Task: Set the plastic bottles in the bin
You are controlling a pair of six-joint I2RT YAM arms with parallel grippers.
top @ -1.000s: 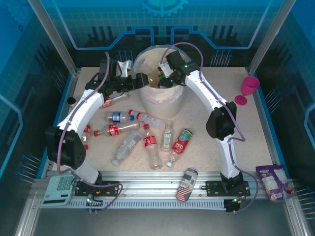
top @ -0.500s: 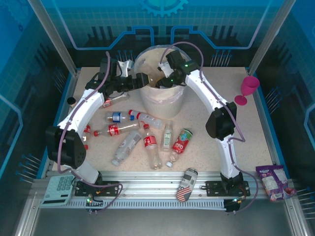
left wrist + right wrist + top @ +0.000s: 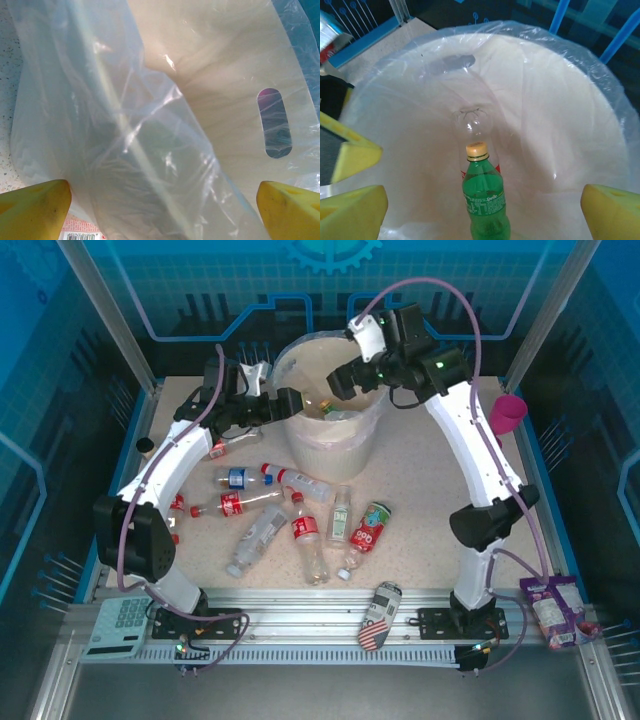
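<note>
bin (image 3: 330, 455): far middle of worktop (image 3: 420, 530) | in bin: two bottles (image 3: 485, 200) | before bin: loose bottles (image 3: 300, 520) lying scattered on worktop | left of bin: another bottle (image 3: 218, 449) | well right of bin: cup (image 3: 503, 420) standing | far before bin, on near rail: can (image 3: 378, 605)

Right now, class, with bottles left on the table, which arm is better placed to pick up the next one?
Left, probably. The left gripper is open, low beside the bin, near the red-labelled bottle. The right gripper, also open, hangs above the bin's mouth.
</note>
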